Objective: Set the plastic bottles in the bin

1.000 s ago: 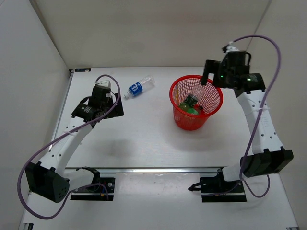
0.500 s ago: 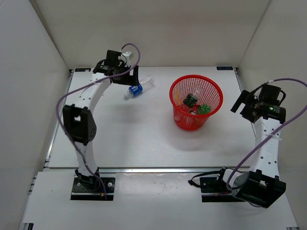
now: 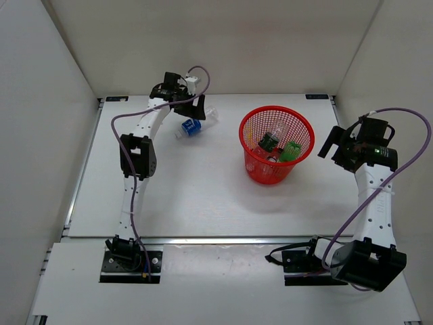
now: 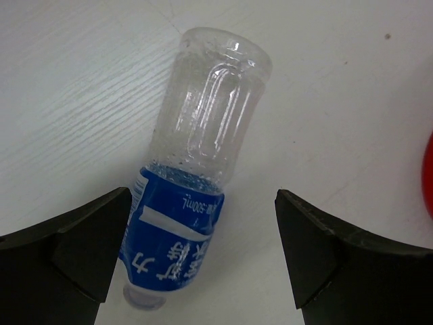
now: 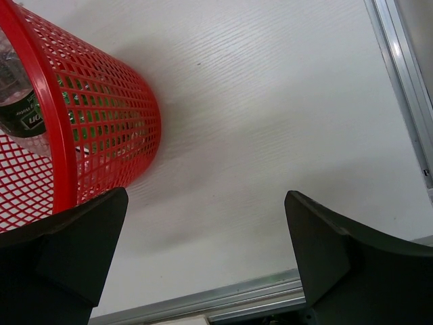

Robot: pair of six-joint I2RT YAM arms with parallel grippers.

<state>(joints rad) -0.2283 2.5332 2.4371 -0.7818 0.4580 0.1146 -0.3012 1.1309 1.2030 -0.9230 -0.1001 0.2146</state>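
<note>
The clear bottle with the blue label lies on its side on the table at the back left. In the left wrist view the bottle lies between my left gripper's open fingers, nearer the left finger, its cap towards the camera. My left gripper hovers over it. The red mesh bin stands mid-right and holds an all-green bottle and a clear bottle with a dark label; a fourth bottle cannot be made out. My right gripper is open and empty to the right of the bin.
White walls enclose the table at the back and both sides. An aluminium rail runs along the table edge near my right gripper. The bin's red edge shows at the right of the left wrist view.
My left arm has swung to the back and now hangs over the blue-label bottle. My right arm has drawn back from above the bin to its right side. The bin's bottles have shifted.
</note>
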